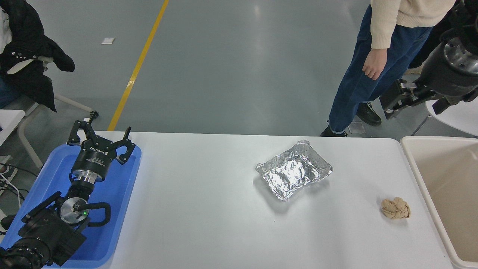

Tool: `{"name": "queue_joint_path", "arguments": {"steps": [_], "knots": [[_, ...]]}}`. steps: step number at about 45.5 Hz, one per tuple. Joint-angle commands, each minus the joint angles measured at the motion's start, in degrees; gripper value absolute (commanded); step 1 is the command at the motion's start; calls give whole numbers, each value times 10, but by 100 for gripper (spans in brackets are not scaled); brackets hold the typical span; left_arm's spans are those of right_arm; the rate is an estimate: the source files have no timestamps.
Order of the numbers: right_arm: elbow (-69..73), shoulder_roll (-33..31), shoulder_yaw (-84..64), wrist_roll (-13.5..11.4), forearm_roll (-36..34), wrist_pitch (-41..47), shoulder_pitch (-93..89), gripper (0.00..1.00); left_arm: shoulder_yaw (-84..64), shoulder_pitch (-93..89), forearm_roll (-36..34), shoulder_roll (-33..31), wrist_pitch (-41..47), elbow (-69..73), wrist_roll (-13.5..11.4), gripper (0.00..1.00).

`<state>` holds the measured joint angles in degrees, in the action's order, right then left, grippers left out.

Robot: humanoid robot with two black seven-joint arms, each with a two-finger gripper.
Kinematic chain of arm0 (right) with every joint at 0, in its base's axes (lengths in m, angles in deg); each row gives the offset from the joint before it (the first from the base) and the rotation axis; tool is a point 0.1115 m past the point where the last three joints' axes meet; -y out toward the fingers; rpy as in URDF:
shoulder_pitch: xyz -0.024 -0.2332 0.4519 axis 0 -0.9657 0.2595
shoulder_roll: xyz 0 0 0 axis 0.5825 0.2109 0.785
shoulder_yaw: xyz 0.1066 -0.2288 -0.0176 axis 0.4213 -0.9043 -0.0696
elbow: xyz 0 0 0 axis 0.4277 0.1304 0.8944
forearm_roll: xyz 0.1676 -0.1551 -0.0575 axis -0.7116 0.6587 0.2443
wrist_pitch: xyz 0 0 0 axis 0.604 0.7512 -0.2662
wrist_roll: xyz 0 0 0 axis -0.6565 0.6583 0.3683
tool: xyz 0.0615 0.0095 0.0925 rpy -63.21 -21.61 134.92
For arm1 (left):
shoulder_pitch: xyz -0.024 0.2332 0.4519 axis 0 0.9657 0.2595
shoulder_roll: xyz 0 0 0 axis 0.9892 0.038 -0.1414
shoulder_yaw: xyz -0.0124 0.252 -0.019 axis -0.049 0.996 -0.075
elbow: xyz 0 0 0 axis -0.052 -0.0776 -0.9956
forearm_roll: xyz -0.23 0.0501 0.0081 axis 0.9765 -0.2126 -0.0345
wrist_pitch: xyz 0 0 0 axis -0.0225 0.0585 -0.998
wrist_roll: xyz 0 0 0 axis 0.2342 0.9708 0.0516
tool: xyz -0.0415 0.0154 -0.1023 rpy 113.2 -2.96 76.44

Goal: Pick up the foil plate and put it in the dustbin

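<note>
The foil plate [294, 170] is a shiny, crinkled silver tray lying on the white table [209, 209], right of centre. The dustbin [444, 194] is a large cream-beige bin at the table's right end, partly cut off by the picture edge. My right gripper [392, 100] hangs high at the upper right, beyond the table's far edge and above the bin's far corner. It is open, empty and well away from the plate. My left gripper [101, 130] is parked open over the blue tray at the lower left.
A small crumpled tan paper ball [395, 208] lies on the table between the foil plate and the bin. A shallow blue tray [123, 194] sits at the table's left end. A person [373, 67] stands at the far side, close to my right arm.
</note>
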<state>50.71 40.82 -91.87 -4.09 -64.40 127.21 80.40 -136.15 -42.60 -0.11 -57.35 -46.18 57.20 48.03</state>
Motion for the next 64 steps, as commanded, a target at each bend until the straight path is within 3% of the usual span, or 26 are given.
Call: {"name": "queue_joint_path", "arguments": {"steps": [1,64], "knots": [[0,-1,3,0,0,0,-3,100,0,0,-2,0,0,0,-3,100],[-2,-16,25,0,0,0,-28,100,0,0,-1,0,0,0,-1,100]]}}
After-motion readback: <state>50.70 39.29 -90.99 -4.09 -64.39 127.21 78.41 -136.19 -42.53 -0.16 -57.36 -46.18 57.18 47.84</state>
